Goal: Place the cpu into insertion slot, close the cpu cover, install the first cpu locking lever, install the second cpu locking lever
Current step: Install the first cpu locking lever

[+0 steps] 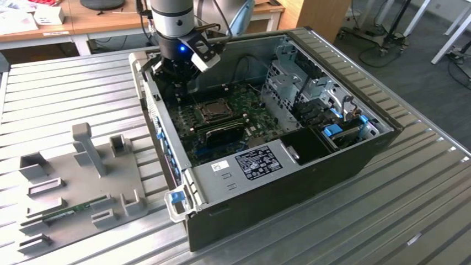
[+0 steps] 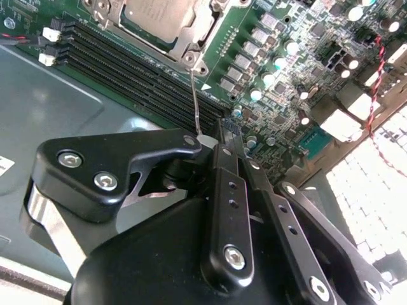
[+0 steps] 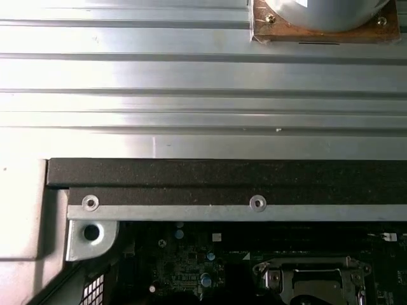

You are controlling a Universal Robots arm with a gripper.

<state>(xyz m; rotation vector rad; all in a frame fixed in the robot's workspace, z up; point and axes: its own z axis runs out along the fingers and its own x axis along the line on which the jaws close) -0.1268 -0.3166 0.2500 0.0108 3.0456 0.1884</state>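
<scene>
Second wrist view: end effector [image 2: 208,138] pinches the locking lever [image 2: 196,95]; cpu [image 2: 156,16] sits near, beyond its tips.

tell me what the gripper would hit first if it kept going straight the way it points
Probably the thin locking lever, whose free end sits right at the gripper tip in the second wrist view; beyond it, the memory slots on the motherboard. Depth is unclear; they may be touching.

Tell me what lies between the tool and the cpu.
In the second wrist view, long black memory slots cross that stretch, and a thin metal lever reaches from the cpu cover corner to the tool.
</scene>
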